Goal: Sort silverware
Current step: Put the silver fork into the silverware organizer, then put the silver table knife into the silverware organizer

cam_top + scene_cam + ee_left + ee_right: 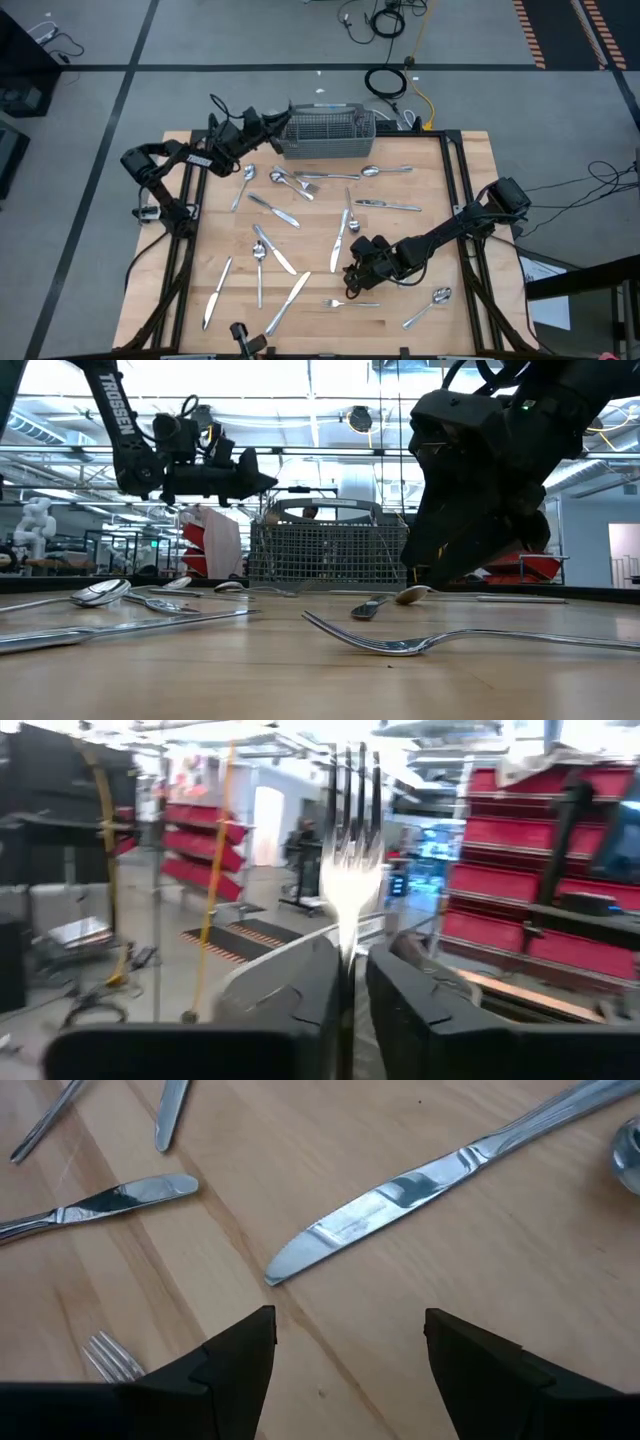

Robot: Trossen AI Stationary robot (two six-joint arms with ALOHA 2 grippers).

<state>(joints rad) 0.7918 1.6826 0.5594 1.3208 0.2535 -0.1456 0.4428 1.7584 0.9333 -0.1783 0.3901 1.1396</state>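
Most of the sorting is left, as far as the pictures show. The silverware [300, 215] lies scattered over the wooden desk [470, 170]: forks, spoons and table knives, well over a dozen, pointing every way, some crossing or touching one another. Whether the wire basket [328, 133] at the far edge of the desk already holds any pieces cannot be told; through its mesh nothing shows clearly.

One piece is on its way. The left gripper [278, 122] hangs just beside the basket's left end, above the desk, with a fork [350, 880] standing tines-up between its fingers [300, 995]. The fingers stand close together with only a thin gap, and the fork's handle sits in that gap; whether they clamp it firmly or are letting go cannot be told.

The right gripper [357, 272] is low over the near-right part of the desk, its fingers [235, 1350] wide apart and empty, above bare wood just short of a table knife [400, 1200]. That knife looks like the likely next pick.

The pieces are slim, shiny and lie flat on the wood, so I judge that each pickup calls for fingers set closely across the handle.
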